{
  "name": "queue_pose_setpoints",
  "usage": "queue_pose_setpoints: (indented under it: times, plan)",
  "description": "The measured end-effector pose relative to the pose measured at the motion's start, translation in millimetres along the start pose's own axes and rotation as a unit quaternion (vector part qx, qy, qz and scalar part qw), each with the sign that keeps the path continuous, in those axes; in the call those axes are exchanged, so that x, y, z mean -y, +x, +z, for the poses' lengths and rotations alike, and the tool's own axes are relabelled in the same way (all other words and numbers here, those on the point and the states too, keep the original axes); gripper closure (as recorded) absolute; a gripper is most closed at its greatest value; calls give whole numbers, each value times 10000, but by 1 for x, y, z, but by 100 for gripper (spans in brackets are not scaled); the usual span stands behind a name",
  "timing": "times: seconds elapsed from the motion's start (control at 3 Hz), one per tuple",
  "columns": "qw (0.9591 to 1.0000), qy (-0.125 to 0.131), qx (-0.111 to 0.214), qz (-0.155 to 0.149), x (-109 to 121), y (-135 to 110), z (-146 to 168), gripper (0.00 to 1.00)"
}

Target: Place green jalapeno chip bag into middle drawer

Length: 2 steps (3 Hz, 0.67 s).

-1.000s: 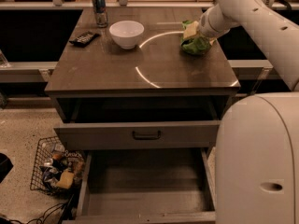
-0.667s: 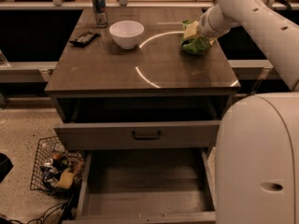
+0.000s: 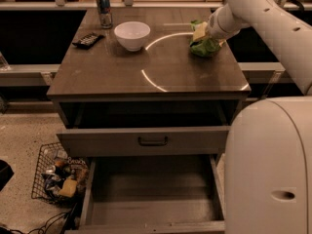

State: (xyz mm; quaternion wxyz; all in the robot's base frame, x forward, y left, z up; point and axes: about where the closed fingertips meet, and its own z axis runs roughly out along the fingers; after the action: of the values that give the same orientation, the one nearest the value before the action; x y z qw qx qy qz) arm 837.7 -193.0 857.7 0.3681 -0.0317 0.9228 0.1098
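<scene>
The green jalapeno chip bag (image 3: 205, 48) is a crumpled bright-green bag lying on the dark table top (image 3: 146, 67) near its right back corner. My gripper (image 3: 201, 33) is at the end of the white arm that reaches in from the upper right. It sits right on top of the bag and hides part of it. The middle drawer (image 3: 151, 199) is pulled far out at the bottom of the view, with a bare flat floor and low side walls. Above it a drawer front with a black handle (image 3: 152, 141) stands slightly out.
A white bowl (image 3: 132, 34), a drinks can (image 3: 103, 8) and a black remote (image 3: 87, 40) stand on the table's back left. A wire basket (image 3: 56, 177) with odds and ends sits on the floor left of the drawers. My white base (image 3: 273, 169) fills the lower right.
</scene>
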Motion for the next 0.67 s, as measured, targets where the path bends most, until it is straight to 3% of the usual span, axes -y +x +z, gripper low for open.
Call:
queue_pose_setpoints:
  times: [0.67]
  plan:
    - [10000,0,1,-1,0,-1,-1,100]
